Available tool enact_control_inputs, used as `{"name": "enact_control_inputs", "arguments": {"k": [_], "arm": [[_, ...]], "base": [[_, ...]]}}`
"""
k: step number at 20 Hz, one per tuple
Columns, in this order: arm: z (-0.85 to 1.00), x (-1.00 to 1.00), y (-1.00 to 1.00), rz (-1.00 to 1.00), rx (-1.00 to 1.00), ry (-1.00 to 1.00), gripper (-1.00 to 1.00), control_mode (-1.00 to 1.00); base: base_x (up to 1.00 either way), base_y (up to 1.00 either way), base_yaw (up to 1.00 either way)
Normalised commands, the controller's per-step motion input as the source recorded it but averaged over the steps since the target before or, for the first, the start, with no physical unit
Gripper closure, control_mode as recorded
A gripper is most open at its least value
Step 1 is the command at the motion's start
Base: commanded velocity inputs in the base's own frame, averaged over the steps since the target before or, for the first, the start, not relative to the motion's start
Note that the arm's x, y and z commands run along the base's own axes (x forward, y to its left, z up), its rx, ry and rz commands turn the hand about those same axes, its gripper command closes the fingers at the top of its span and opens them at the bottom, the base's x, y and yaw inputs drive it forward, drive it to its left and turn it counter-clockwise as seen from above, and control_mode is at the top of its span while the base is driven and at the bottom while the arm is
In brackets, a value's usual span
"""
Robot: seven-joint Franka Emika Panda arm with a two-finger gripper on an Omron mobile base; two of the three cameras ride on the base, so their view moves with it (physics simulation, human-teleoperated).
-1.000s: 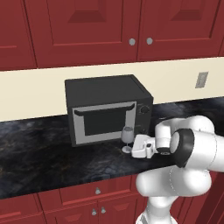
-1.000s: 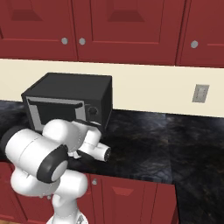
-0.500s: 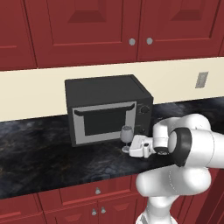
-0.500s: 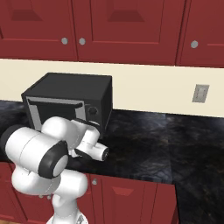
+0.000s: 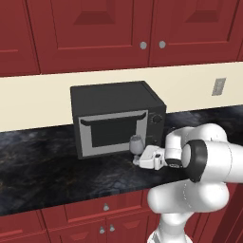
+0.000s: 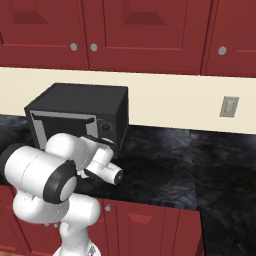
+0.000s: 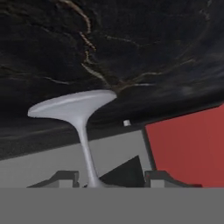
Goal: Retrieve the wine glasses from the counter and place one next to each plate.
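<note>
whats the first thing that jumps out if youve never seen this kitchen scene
The bulky white arm dominates the foreground, its gripper reaching a small wine glass on the black marbled counter. Just behind the glass sits a black microwave, under dark red cabinets.

the counter (image 5: 52, 166) is black stone veined with pale grey and a few tan streaks. the wine glass (image 5: 136, 144) is clear with a grey tint. the microwave (image 5: 116, 116) is black with a grey door frame. cabinets (image 5: 95, 33) and drawer fronts (image 5: 102, 206) are dark red with silver knobs; the wall strip (image 5: 38, 99) is cream.
</note>
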Motion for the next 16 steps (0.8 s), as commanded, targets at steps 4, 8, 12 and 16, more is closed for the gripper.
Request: {"name": "enact_control_inputs", "arguments": {"k": [4, 8, 12, 16], "arm": [[0.00, -0.02, 0.00, -0.05, 0.00, -0.05, 1.00, -1.00], [0.04, -0.18, 0.00, -0.03, 0.00, -0.05, 1.00, -1.00], [0.36, -0.53, 0.00, 0.00, 0.01, -0.11, 1.00, -1.00], [0.85, -0.99, -0.10, 0.00, 0.00, -0.23, 1.00, -1.00]], "base": [[0.00, 0.00, 0.00], [0.00, 0.00, 0.00], [0.00, 0.00, 0.00], [0.00, 0.00, 0.00]]}}
